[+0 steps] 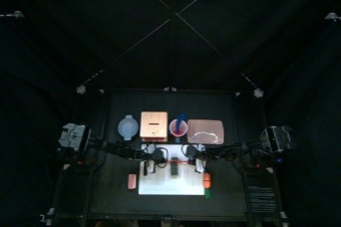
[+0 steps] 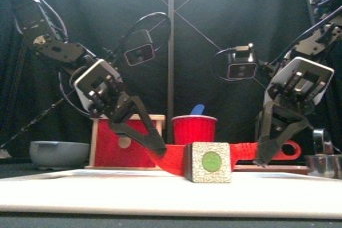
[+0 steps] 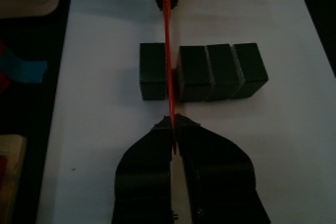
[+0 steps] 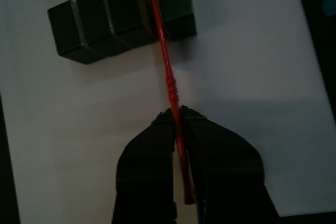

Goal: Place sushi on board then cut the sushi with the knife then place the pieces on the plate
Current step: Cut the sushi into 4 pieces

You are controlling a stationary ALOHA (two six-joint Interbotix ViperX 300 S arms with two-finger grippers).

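Left gripper (image 3: 168,122) and right gripper (image 4: 175,113) are both clamping the thin red toy knife (image 2: 254,153), slicing the dark green block sushi roll (image 3: 210,71) mid-frame on the white cutting board (image 3: 105,31) (plating's not done yet).

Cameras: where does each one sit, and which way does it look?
Top view: high overhead, looking down; both arms enter from the sides above the white board.
Front view: low in front, looking level; left gripper and right gripper hold the red knife.
Left wrist view: on the left arm, looking past its jaws at the sushi roll.
Right wrist view: on the right arm, same outlook.
Shared: both wrist views show red knife crossing sushi roll.
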